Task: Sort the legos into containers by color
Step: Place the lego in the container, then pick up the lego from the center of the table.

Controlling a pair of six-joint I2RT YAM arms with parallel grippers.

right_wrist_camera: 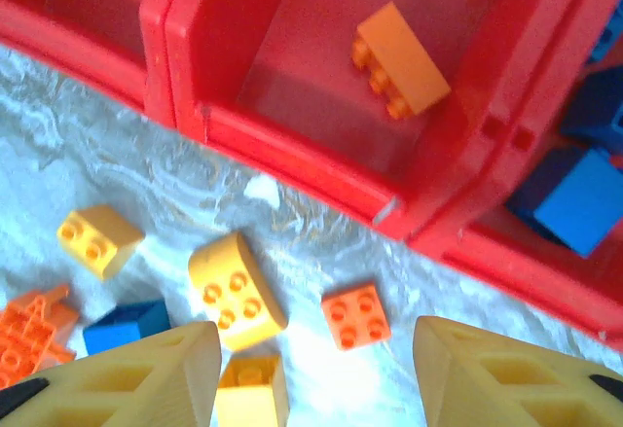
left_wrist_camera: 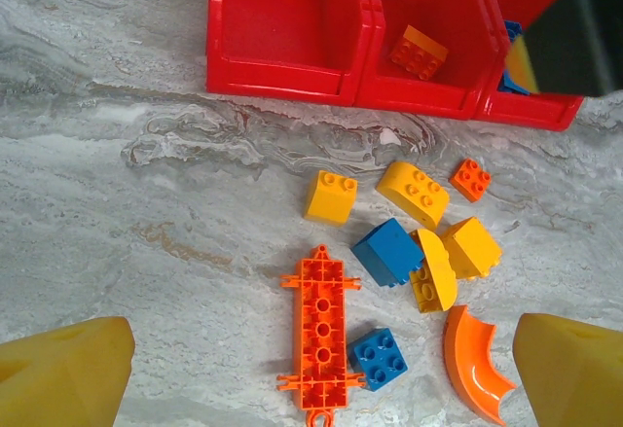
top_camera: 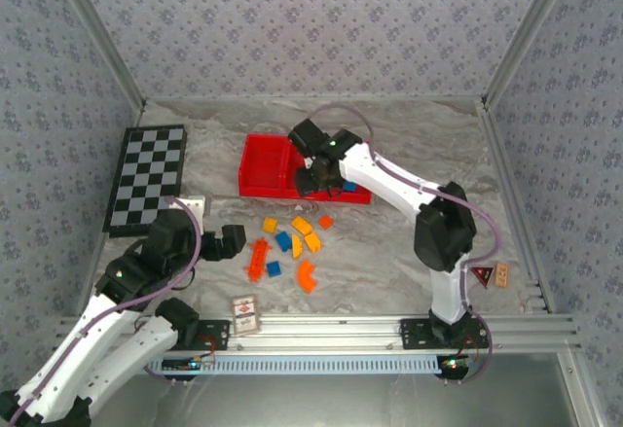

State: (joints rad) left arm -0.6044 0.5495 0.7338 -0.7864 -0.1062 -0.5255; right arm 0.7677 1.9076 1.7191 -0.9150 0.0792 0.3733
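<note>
Wide apart and empty, the left fingers (top_camera: 232, 240) sit well in front of the red tray (top_camera: 261, 166) in the overhead view. The right fingers (top_camera: 316, 182) hang over the tray's near wall. Loose legos (top_camera: 292, 240) lie scattered on the marbled surface (top_camera: 428, 130) just in front of the tray.

Left wrist view: the left fingers (left_wrist_camera: 63, 373) frame the scatter, which includes a long orange brick (left_wrist_camera: 321, 330), a curved orange piece (left_wrist_camera: 477, 364) and a blue cube (left_wrist_camera: 387, 252). An orange brick (left_wrist_camera: 420, 53) lies in the middle compartment of the tray (left_wrist_camera: 282, 82).

Right wrist view: the right fingers (right_wrist_camera: 127, 378) are apart, gripping nothing, above a small orange square (right_wrist_camera: 356, 316) on the surface before the tray (right_wrist_camera: 292, 155). The orange brick (right_wrist_camera: 401, 57) rests in its compartment; blue bricks (right_wrist_camera: 579, 198) lie in the next one.
</note>
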